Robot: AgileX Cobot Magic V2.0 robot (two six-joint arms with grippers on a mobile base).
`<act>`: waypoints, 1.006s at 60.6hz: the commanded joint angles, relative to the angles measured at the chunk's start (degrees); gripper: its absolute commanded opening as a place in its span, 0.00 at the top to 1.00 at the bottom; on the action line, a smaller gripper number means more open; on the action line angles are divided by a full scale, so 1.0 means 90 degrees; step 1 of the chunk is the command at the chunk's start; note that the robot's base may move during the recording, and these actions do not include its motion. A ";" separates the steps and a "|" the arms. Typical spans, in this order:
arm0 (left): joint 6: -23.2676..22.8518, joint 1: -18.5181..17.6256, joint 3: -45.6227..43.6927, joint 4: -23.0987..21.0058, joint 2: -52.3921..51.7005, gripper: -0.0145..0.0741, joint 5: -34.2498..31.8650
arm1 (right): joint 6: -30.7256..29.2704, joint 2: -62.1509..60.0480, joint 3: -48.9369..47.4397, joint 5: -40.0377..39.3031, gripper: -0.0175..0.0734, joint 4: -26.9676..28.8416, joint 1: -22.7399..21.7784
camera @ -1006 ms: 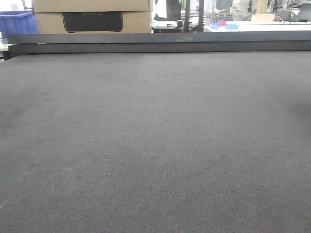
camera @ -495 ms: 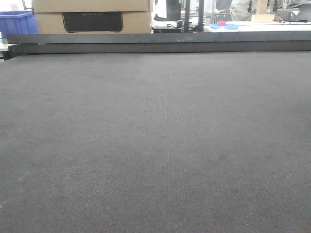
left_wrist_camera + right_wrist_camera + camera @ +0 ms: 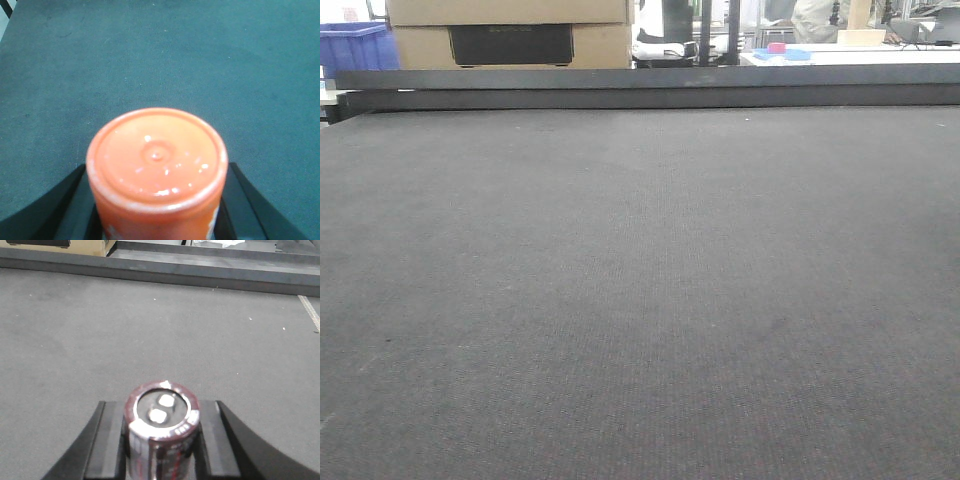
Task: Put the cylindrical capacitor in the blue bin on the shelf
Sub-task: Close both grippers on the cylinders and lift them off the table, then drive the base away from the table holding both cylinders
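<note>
Capacitor (image 3: 162, 412) pinched in the right gripper (image 3: 163, 450), dark mat (image 3: 100, 330) beyond it.
Its 2 terminals face the wrist camera; the left gripper (image 3: 157, 212) clasps an orange tub (image 3: 157, 155). No shelf shows, so I would carry it level, with a firm grip, and sight the bin before releasing.

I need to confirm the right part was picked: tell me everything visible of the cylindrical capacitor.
The cylindrical capacitor is a stubby cylinder with a dark sleeve, pale printed marks and a reddish rim. Its grey end face, with two pale terminals, faces the right wrist camera. The black fingers of the right gripper clamp its sides above the grey mat. Its lower part is out of frame.
</note>
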 commanded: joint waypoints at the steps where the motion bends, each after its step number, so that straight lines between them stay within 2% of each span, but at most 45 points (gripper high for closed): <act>1: -0.0026 -0.0020 -0.0002 -0.0005 -0.0012 0.96 -0.0131 | -0.0028 0.0029 -0.0134 -0.0072 0.88 0.0014 0.0016; 12: -0.0026 -0.0020 -0.0002 0.0006 -0.0012 0.96 -0.0149 | -0.0028 0.0124 -0.0200 0.0288 0.88 0.0014 0.0016; 61: -0.0026 -0.0020 -0.0002 0.0016 -0.0012 0.96 -0.0163 | -0.0028 0.0124 -0.0200 0.0248 0.88 0.0014 0.0016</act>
